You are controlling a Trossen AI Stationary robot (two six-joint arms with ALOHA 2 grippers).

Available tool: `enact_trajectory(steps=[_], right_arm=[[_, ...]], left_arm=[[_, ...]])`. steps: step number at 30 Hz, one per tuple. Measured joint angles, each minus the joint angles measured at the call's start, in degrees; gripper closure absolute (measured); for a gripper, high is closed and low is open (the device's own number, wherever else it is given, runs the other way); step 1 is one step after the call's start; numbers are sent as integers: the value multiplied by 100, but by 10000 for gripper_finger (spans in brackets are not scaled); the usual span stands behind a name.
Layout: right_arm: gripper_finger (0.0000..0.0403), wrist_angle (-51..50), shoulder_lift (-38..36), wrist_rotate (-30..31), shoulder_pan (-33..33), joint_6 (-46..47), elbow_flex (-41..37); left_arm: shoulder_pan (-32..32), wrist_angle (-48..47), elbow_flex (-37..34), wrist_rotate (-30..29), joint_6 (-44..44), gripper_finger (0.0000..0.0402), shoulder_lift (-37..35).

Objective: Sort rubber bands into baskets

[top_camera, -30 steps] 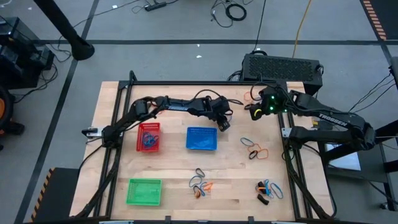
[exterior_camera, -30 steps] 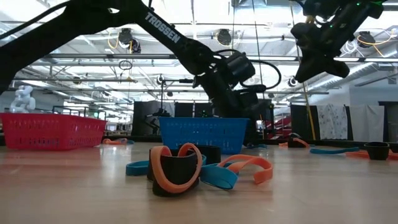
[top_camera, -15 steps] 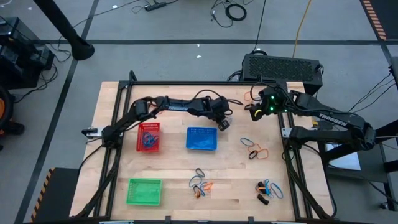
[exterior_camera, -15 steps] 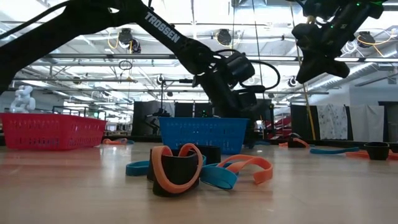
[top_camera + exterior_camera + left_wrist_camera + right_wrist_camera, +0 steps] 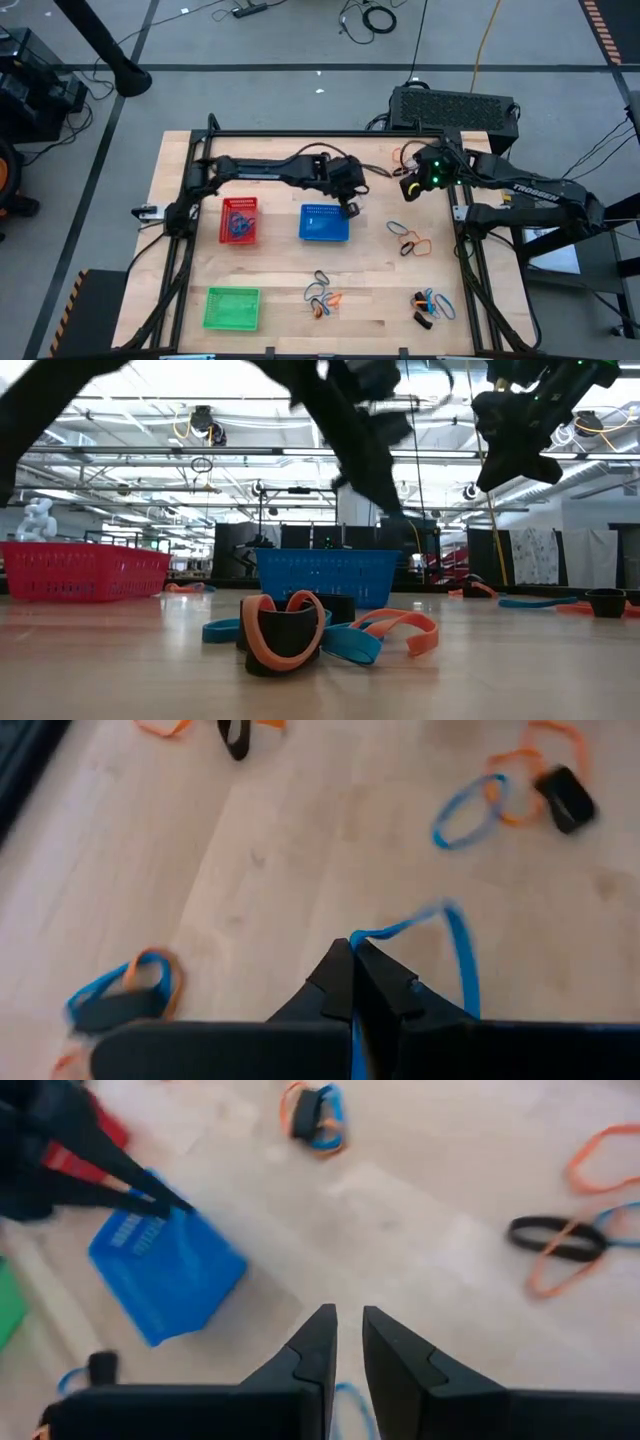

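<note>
Three baskets sit on the worktop (image 5: 280,330) in the high view: the green basket (image 5: 231,307) at lower left, the red basket (image 5: 239,220) above it with some bands inside, and the blue basket (image 5: 324,223) near the middle. Just at the blue basket's upper right corner is the left tool (image 5: 351,208), its arm stretching in from the left side of the frame. In its wrist view the left tool's fingers (image 5: 335,982) are pressed together on a blue rubber band (image 5: 455,945), which loops out from the tips above the wood.

Loose rubber bands lie further right: a blue, orange and black cluster (image 5: 322,296) at lower centre, a cluster of loops (image 5: 408,238) right of the blue basket, and another cluster (image 5: 430,305) at lower right. The right tool (image 5: 410,187) hangs at upper right of the high view, above the worktop; its wrist view shows its fingers (image 5: 318,1342) close together with a narrow gap and nothing between them.
</note>
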Motion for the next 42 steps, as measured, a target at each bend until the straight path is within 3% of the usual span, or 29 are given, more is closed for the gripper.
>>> enact_trajectory(steps=[6, 12, 17, 21, 32, 37, 42], right_arm=[[358, 149, 1, -88, 1003, 768, -4], [358, 774, 189, -96, 2005, 1639, -7], [358, 906, 676, -166, 2676, 2262, -7], [358, 730, 1152, -776, 3136, 2891, -7], [390, 124, 1759, -2195, 4499, 4004, -7], [394, 89, 1735, -2235, 5025, 4411, -4], [394, -2, 1751, -1968, 5541, 4439, -4]], left_arm=[[-523, -130, -1374, -393, -200, 400, -1416], [-924, -128, -3608, -762, -1311, 401, -3162], [-1174, -125, -5032, -1093, -2395, 401, -4386], [-1319, -192, -5814, -1224, -2954, 401, -5121], [-1555, -1160, -6751, -2036, -4713, 401, -6369], [-1564, -1844, -6766, -2046, -5168, 401, -6377], [-1557, -1946, -6766, -1955, -5175, 399, -6373]])
